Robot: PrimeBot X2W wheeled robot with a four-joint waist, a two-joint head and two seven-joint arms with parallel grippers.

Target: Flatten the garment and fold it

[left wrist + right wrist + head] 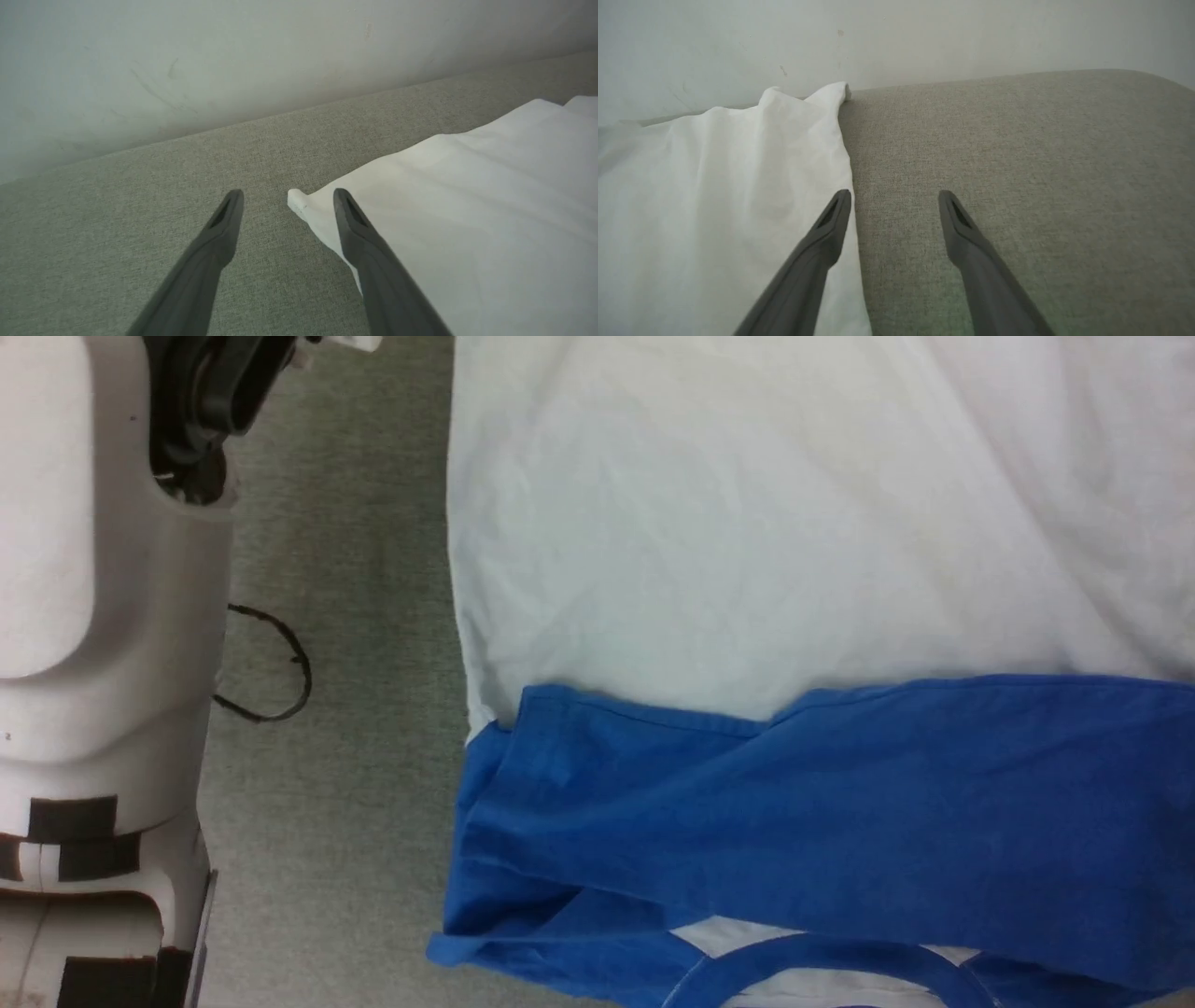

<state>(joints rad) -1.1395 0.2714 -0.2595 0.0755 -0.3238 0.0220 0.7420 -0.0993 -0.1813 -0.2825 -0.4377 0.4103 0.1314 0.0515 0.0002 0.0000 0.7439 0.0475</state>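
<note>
The garment [747,523] lies spread on a grey fabric surface, white body up the head view, with a blue sleeve [840,803] folded across it and the blue neck trim [822,957] at the bottom edge. In the left wrist view my left gripper [287,196] is open, and a white corner of the garment [467,210] lies just between its fingertips, the right finger over the cloth. My right gripper [895,196] is open too, its left finger over the side edge of the garment [714,186] and its right finger above bare surface.
My pale left forearm [103,569] fills the left side of the head view, with a black cable loop [280,663] beside it. A pale wall [233,60] rises close behind the grey surface [1041,163]. The bottom hem corner [831,91] touches the wall.
</note>
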